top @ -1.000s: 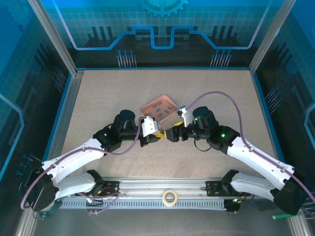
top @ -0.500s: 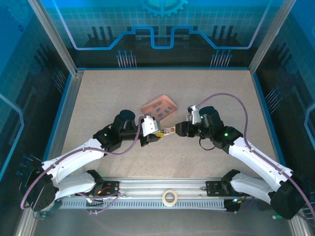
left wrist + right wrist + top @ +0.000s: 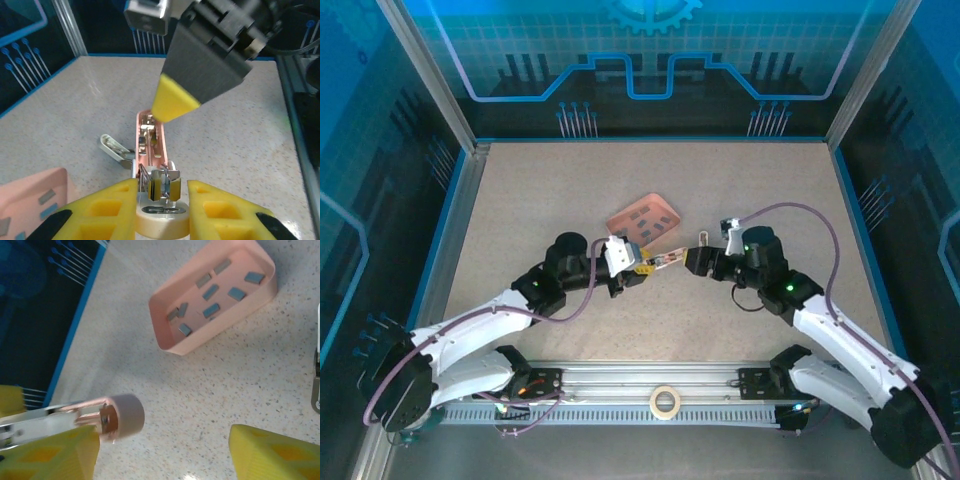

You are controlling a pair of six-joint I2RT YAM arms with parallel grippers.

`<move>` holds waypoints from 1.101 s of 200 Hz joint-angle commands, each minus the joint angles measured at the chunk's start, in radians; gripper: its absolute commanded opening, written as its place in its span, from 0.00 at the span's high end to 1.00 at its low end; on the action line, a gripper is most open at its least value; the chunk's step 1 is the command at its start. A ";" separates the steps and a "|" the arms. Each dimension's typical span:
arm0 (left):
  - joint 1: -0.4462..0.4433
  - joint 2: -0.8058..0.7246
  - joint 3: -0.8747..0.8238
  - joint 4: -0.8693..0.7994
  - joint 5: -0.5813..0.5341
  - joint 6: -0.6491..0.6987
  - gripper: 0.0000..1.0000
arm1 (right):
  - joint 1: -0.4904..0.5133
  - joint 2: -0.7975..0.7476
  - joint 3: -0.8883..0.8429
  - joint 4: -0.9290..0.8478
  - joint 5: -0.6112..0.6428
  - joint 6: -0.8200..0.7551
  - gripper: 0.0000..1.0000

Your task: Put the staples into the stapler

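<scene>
Top external: left end effector clamps stapler; right end effector spread; pink tray beyond.

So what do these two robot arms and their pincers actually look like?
Both arms have glossy white lower segments, as on the left arm and right arm, turning black toward the wrists, each with a small green light. A thin purple cable loops along each. The left gripper and right gripper have chunky yellow fingertips on dark grey bodies.

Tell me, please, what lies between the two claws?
The opened stapler bridges that gap in the top view: the left claw grips one end, and the other end sits at the right claw.
</scene>
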 commanded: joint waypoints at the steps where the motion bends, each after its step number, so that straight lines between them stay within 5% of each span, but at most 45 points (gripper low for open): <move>1: -0.010 -0.011 -0.048 0.172 -0.062 0.007 1.00 | -0.012 -0.046 0.039 -0.017 -0.003 0.055 0.30; 64: -0.033 0.070 -0.140 0.507 -0.142 -0.040 1.00 | 0.071 -0.035 -0.013 0.197 0.024 0.246 0.34; 98: -0.065 0.108 -0.146 0.558 -0.169 -0.033 1.00 | 0.098 0.041 -0.036 0.351 0.053 0.335 0.35; 160: -0.164 0.147 -0.161 0.561 -0.337 0.227 1.00 | 0.159 0.091 -0.008 0.271 0.232 0.520 0.30; 220: -0.233 0.197 -0.170 0.618 -0.425 0.451 1.00 | 0.165 0.121 0.007 0.261 0.244 0.561 0.42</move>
